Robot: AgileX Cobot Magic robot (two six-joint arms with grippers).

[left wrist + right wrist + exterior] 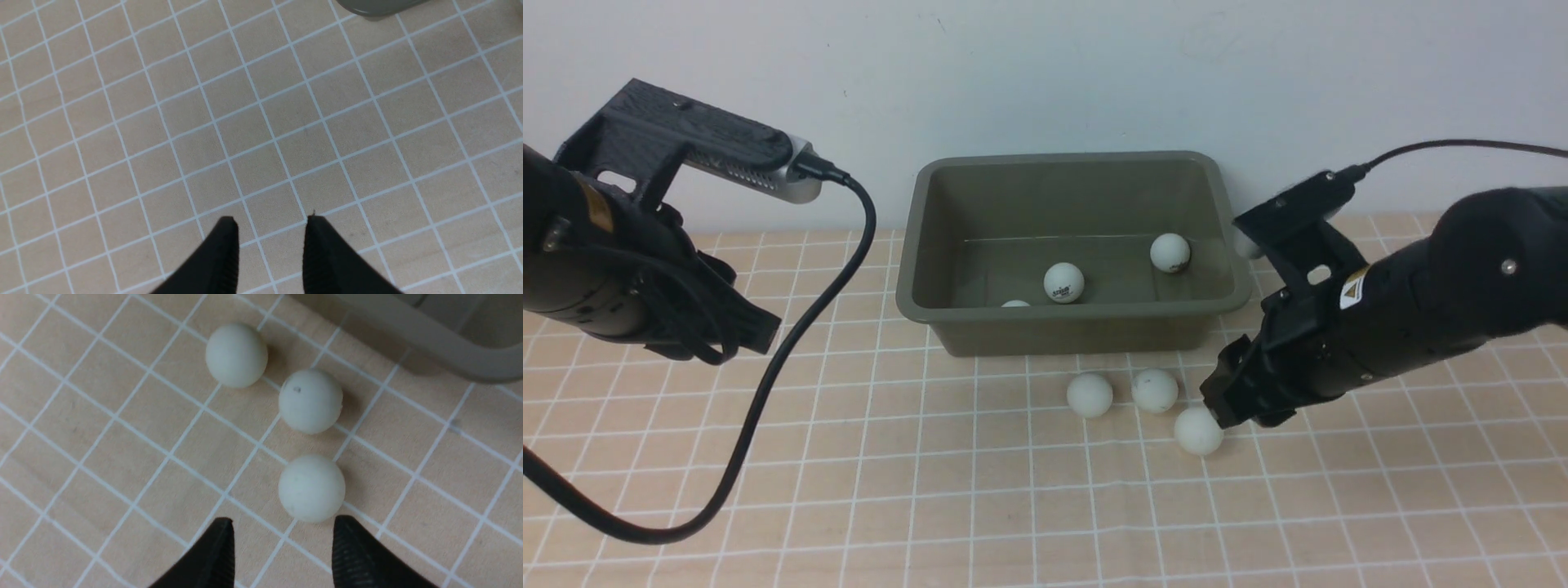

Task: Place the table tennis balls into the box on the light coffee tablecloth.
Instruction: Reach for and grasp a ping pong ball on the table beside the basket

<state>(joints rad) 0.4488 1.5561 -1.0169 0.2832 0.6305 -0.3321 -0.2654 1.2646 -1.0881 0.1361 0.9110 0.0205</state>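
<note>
— Just ahead of the right claw (pixel 284 539), what do you see?

— Its two tips stand apart, about as wide as a ball, and hold nothing. The nearest ball (pixel 311 487) lies on the cloth (pixel 122 457) right off the tips, closer to one tip than the other, not yet between them. From the front, claw and ball look to be touching or very nearly so.

— So how should the pick go?

— I'd call that gap tight. Widen it a little, shift sideways until the ball sits centred, then go forward low so the tips pass its widest part before closing. If a tip comes in off-centre it will likely knock the ball, which is light and round and would roll.

— Roll into what?

— The second ball (pixel 310 401) lies just beyond, apart from it, and the third ball (pixel 236 354) is just beside that one. One nudge could scatter them.

— And the box (pixel 1074 331)?

— Near, just past those balls. It holds a logo ball (pixel 1063 282), a back ball (pixel 1170 252) and a half-hidden ball (pixel 1015 304) behind the front wall. Half done, by my count. Lift clear of the rim before letting go.

— The left claw (pixel 271 223)?

— Tips slightly apart, nothing held, over bare cloth off to the left. Best left there.
</note>
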